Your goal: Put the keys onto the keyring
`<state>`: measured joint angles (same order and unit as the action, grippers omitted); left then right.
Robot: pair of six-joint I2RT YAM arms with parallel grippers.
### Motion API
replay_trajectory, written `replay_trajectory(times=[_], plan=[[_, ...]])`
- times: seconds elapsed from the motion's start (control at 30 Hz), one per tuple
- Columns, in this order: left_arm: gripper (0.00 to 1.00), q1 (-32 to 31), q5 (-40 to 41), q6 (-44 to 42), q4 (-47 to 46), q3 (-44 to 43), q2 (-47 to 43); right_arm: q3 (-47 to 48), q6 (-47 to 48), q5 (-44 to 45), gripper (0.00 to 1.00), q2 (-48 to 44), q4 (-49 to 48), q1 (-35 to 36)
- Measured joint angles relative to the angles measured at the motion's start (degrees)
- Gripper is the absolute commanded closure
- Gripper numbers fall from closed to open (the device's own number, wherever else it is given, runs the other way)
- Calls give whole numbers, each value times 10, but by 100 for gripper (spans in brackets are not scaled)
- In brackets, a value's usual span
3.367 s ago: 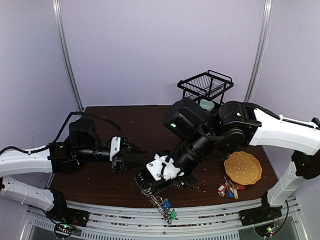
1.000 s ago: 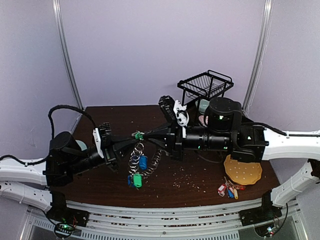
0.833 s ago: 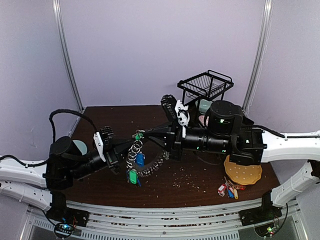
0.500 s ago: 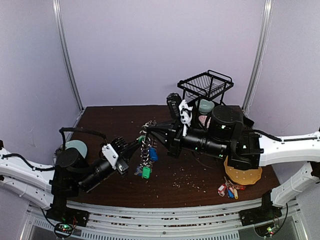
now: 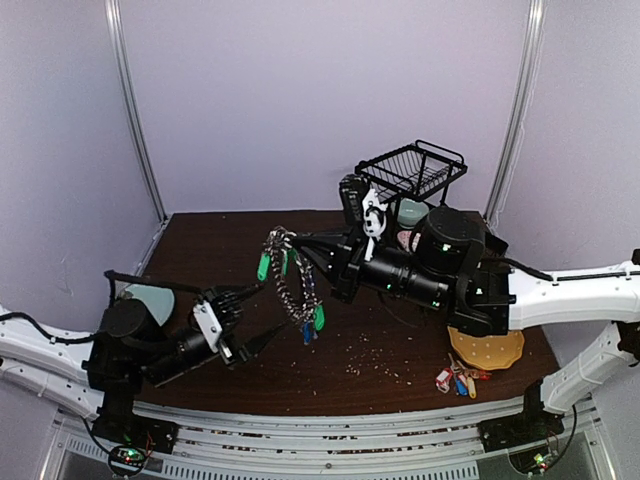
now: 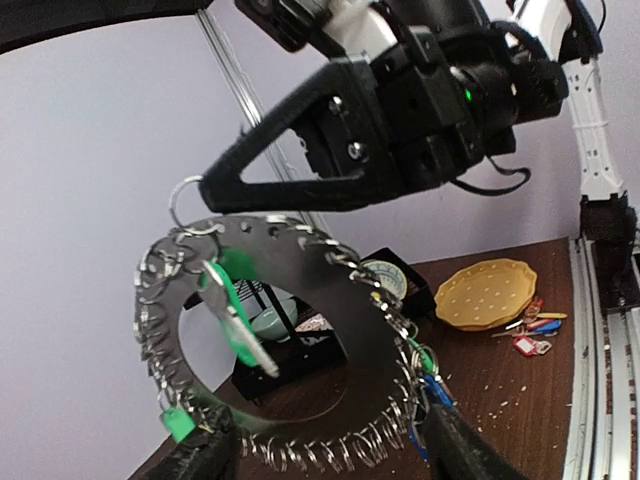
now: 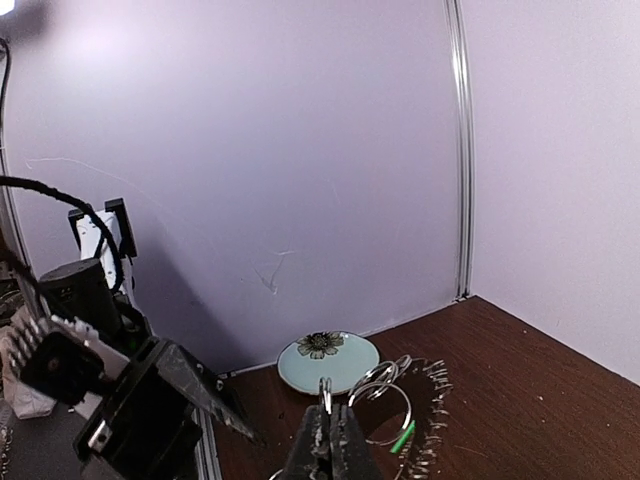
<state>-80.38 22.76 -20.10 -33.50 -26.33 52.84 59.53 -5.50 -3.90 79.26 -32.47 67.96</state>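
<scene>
Silver metal keyring [image 5: 291,283]: It is a big ring with lots of little wire loops and green and blue tagged keys on it. It hangs in the air above the dark brown wooden tabletop [image 5: 215,240], between the two arms.
Right hand [image 7: 327,420]: Its fingers are pressed together on one little loop at the top of the keyring. The whole keyring dangles from that small pinch.
Left hand [image 5: 248,320]: Its fingers [image 6: 205,455] are wide apart and hold nothing. It sits low, just beside the bottom of the keyring, and points up at it.
Loose bunch of keys [image 5: 457,380]: These have red, yellow and blue tags. They lie on the tabletop by the right side, just beside the round yellow plate [image 5: 486,338], well apart from both hands.
Step now: I think the left hand should back away from the keyring.
How to do it well: Draw the two open fingers back slowly to the left, clear of the ring. Do not catch the thin loops or the tags. The right hand should keep its pinch while the left hand moves away.
Watch out: The keyring hangs from one loop, so a bump could make it swing or slip and drop.
</scene>
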Motion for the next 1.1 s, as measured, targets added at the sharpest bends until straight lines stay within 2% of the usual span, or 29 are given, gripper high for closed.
replay_trajectory(times=[0.07,0.1,0.17,0.2,0.23,0.37,0.6,0.77,0.9,1.03,1.1], plan=[[35,12,-32,19,37,5,-61,0,7,-19,100,-2,-3,-4],[43,21,-50,30,51,5,-91,0,9,-29,100,-3,-4,-5],[68,37,-77,58,72,-2,-132,-1,15,-56,100,-3,-7,-8],[74,45,-85,72,83,-15,-143,-2,19,-70,100,-3,-9,-9],[75,51,-90,87,93,-31,-142,-3,22,-82,100,-3,-11,-9],[68,72,-130,135,133,-109,-96,-15,28,-131,100,-3,-30,-9],[67,85,-203,177,211,-182,-31,-19,32,-174,100,-3,-45,-7],[85,87,-217,181,247,-202,-15,-21,38,-186,100,-3,-45,-7],[86,88,-219,181,251,-202,-12,-21,41,-194,100,-3,-45,-7],[100,90,-218,180,259,-202,-14,-24,45,-202,100,-3,-45,-7],[100,92,-218,180,264,-202,-17,-24,52,-206,100,-3,-44,-7]])
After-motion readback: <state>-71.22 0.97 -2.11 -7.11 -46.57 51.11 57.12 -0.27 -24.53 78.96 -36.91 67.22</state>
